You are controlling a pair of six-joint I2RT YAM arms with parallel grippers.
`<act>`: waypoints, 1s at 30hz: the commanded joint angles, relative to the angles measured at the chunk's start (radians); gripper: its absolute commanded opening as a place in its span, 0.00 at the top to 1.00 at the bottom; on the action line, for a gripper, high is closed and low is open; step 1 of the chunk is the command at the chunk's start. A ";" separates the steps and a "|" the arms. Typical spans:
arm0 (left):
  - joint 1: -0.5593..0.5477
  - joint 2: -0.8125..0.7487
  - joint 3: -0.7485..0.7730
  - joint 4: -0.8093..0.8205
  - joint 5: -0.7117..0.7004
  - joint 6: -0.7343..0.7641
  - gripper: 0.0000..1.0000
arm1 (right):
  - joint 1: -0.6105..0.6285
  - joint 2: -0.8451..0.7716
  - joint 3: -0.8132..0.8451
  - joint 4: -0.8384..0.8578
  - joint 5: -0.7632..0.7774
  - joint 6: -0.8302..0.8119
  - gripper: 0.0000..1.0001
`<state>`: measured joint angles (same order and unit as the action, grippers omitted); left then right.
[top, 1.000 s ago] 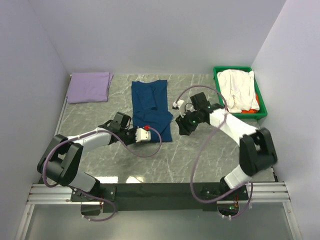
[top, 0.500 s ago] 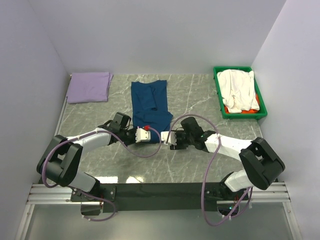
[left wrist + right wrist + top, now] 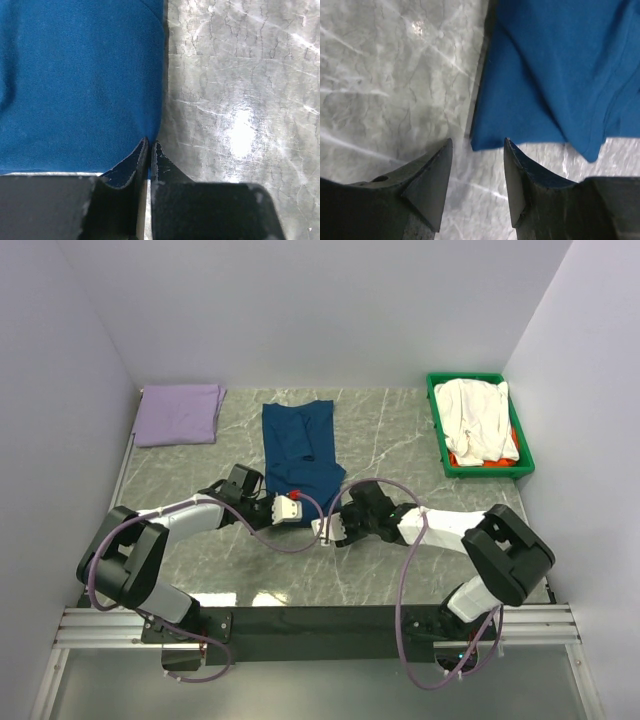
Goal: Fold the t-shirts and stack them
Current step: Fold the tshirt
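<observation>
The navy t-shirt (image 3: 298,445) lies folded lengthwise at the table's middle, its blue cloth filling the left half of the left wrist view (image 3: 75,85). My left gripper (image 3: 300,508) sits at its near hem, jaws (image 3: 149,146) pressed together with a sliver of blue cloth between them. My right gripper (image 3: 322,527) is open just off the shirt's near corner (image 3: 476,142), which lies right in front of its fingertips, untouched. The lavender t-shirt (image 3: 180,413) lies folded at the back left. A white t-shirt (image 3: 475,418) lies crumpled over an orange-red one (image 3: 462,459).
The green bin (image 3: 434,420) holding the white and orange-red shirts stands at the back right, against the right wall. Grey marble tabletop (image 3: 400,430) shows between the navy shirt and the bin. Both arms' cables loop over the table near the shirt's near edge.
My right arm has swung from beside the shirt's right edge down and left to its near corner. The left gripper has stayed at the hem.
</observation>
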<state>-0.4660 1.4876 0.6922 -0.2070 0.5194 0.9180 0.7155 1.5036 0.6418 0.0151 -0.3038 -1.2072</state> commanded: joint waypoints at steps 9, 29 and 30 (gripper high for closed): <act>0.003 -0.007 0.024 0.008 0.034 -0.033 0.92 | 0.051 0.093 0.077 -0.035 0.089 -0.049 0.81; -0.005 -0.352 -0.065 -0.225 0.152 -0.028 0.99 | 0.059 -0.314 0.073 -0.362 -0.032 0.250 1.00; -0.008 -0.374 -0.068 -0.251 0.174 -0.027 0.99 | 0.064 -0.333 0.073 -0.380 -0.035 0.256 1.00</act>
<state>-0.4637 1.1881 0.6468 -0.3477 0.6140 0.8932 0.7662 1.2263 0.7258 -0.2584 -0.3080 -1.0069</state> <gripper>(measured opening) 0.023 0.010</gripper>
